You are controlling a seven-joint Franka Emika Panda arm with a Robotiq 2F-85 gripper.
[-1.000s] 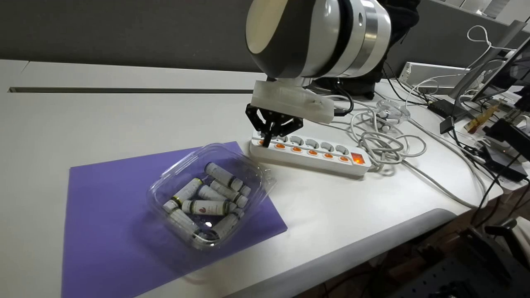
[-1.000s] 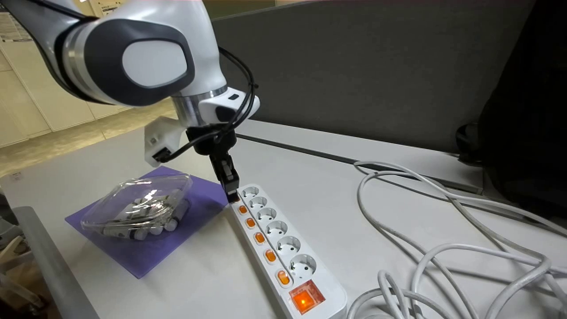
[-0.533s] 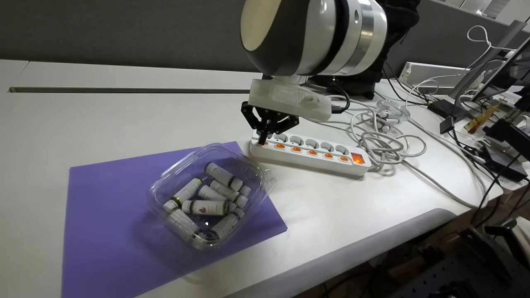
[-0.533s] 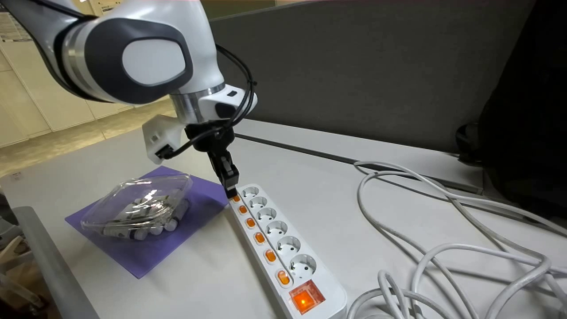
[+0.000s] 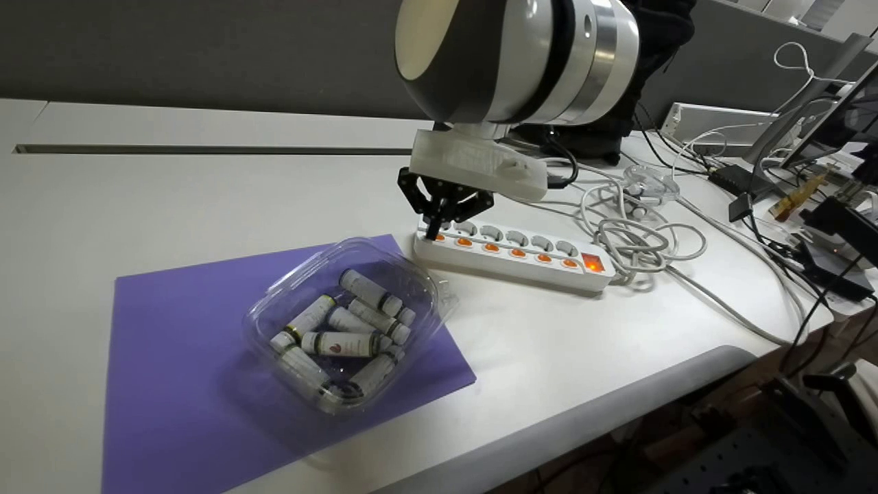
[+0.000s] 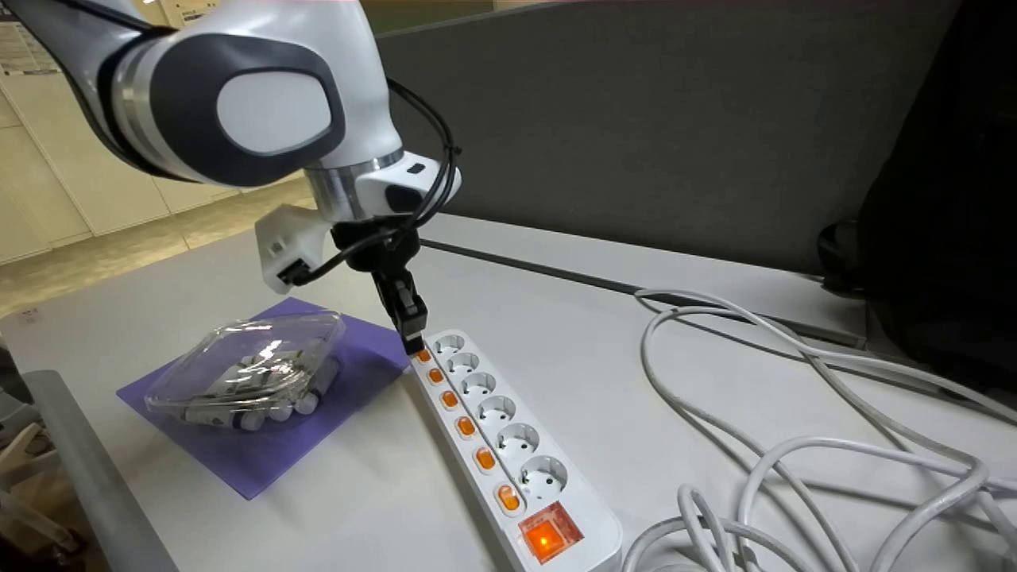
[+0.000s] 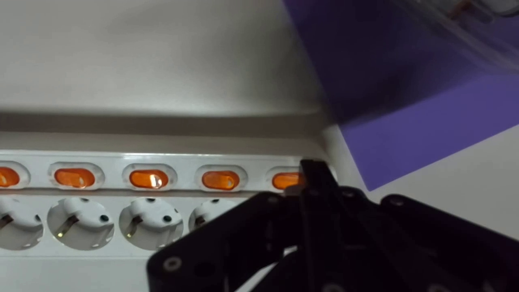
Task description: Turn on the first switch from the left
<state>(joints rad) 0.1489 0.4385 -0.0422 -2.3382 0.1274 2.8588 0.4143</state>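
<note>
Fingers [image 7: 320, 178] pressed together, the black jointed gripper [image 5: 431, 237] stood at the oval orange switch [image 6: 425, 357] endmost on the white plastic power strip [image 5: 504, 265]; aiming seemed done, contact unclear, a downward push next

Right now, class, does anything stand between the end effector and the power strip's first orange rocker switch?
Nothing visible does: the shut end effector is right at the first orange rocker switch; contact cannot be confirmed.
</note>
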